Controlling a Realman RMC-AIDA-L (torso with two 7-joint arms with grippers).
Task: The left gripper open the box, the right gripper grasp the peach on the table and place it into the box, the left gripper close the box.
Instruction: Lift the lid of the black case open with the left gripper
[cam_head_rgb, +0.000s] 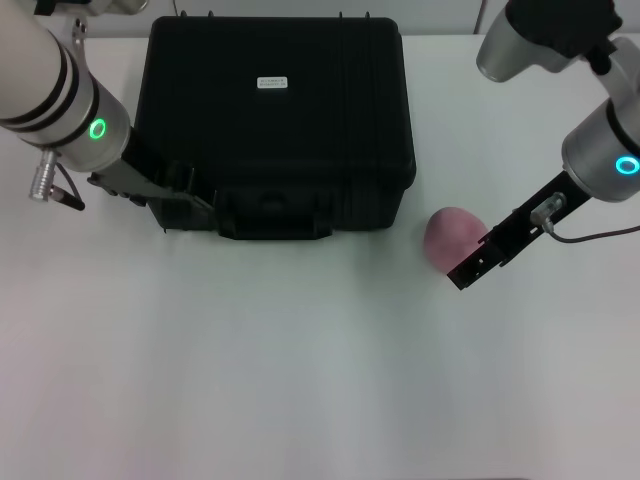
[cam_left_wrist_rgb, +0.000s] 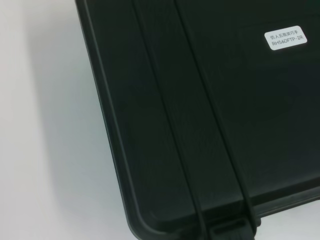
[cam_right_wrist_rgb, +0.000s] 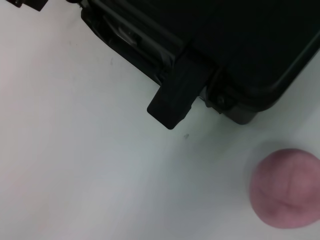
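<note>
The black box (cam_head_rgb: 275, 120) lies with its lid down at the back of the white table, its white label (cam_head_rgb: 272, 82) facing up. My left gripper (cam_head_rgb: 185, 195) is pressed against the box's front left corner, beside the front handle (cam_head_rgb: 275, 215). The left wrist view shows the lid, label and some of the table. The pink peach (cam_head_rgb: 450, 235) rests on the table just right of the box's front right corner. My right gripper (cam_head_rgb: 467, 272) hovers at the peach's right side, close to it, holding nothing. The right wrist view shows the peach (cam_right_wrist_rgb: 287, 187) and the box's corner (cam_right_wrist_rgb: 225, 40).
A black latch flap (cam_right_wrist_rgb: 172, 100) sticks out from the box's front edge over the table. The white table (cam_head_rgb: 300, 380) stretches bare in front of the box and the peach.
</note>
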